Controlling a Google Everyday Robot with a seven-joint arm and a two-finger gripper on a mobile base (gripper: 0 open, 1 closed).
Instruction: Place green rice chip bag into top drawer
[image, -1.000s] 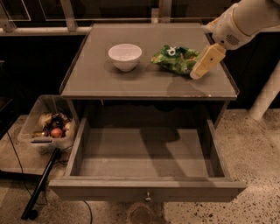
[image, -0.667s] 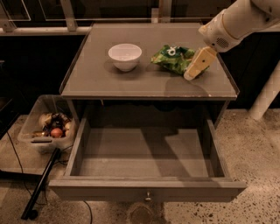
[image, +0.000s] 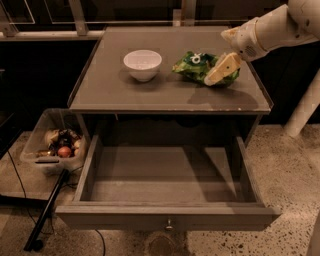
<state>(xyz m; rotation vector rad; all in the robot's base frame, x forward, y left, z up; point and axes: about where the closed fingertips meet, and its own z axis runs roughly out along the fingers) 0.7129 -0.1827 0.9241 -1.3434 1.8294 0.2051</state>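
Observation:
The green rice chip bag (image: 197, 67) lies crinkled on the grey table top, right of the middle, its round logo facing up. My gripper (image: 220, 71) comes in from the upper right on a white arm and hangs over the right part of the bag, its cream fingers (image: 223, 68) pointing down-left. The top drawer (image: 167, 216) is pulled out wide below the table top; its inside shows nothing in it, and the small metal knob (image: 169, 225) sits on the front panel.
A white bowl (image: 143, 64) stands on the table top (image: 110, 85) left of the bag. A clear plastic bin (image: 37, 145) with small items sits on the floor at the left. A black pole (image: 46, 212) leans beside it. A white post (image: 305, 107) stands at the right.
The gripper has moved left and slightly down, from the table's right edge to over the right part of the green bag. Bag, bowl and drawer have not moved.

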